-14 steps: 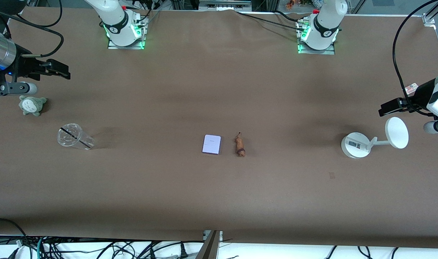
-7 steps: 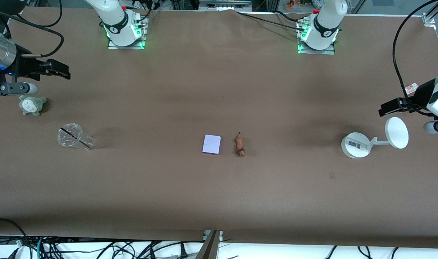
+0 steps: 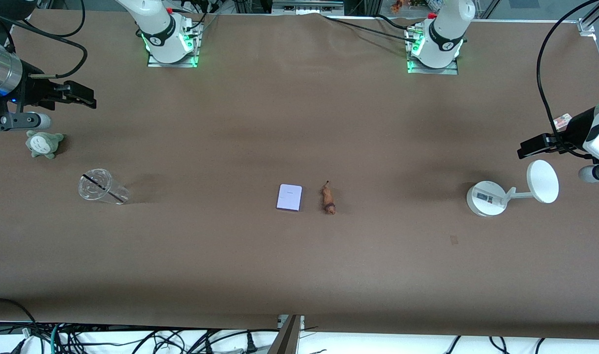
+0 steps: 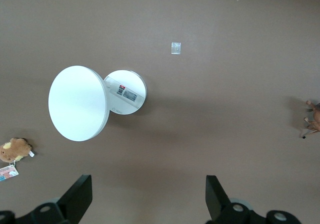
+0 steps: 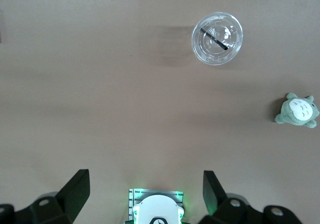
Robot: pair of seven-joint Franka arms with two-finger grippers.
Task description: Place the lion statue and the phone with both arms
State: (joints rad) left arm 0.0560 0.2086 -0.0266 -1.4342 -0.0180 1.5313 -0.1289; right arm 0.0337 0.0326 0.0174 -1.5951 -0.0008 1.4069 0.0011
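A wide table (image 3: pixel 299 275) covered in matte brown sheeting fills the scene, with cables hanging off its edge nearest the front camera. Taking the phone (image 3: pixel 289 197) as the landmark: it lies flat mid-table, a thin pale lavender slab with rounded corners and a dark rim. The lion statue (image 3: pixel 328 198) lies just beside it, apart from it, toward the left arm's end: a slim orange-brown figurine with a darker band and a thin tail.

By the look of it, the task has barely begun; neither item is gripped. The left gripper (image 3: pixel 525 149) hangs well away from the phone, above a smooth white stand with a round disc (image 3: pixel 542 181), its fingers spread with nothing between them. The right gripper (image 3: pixel 85 97) hangs toward the other end, near a fuzzy grey-green plush (image 3: pixel 44 143), also spread and empty. A clear ribbed plastic cup (image 3: pixel 103 187) lies between plush and phone.
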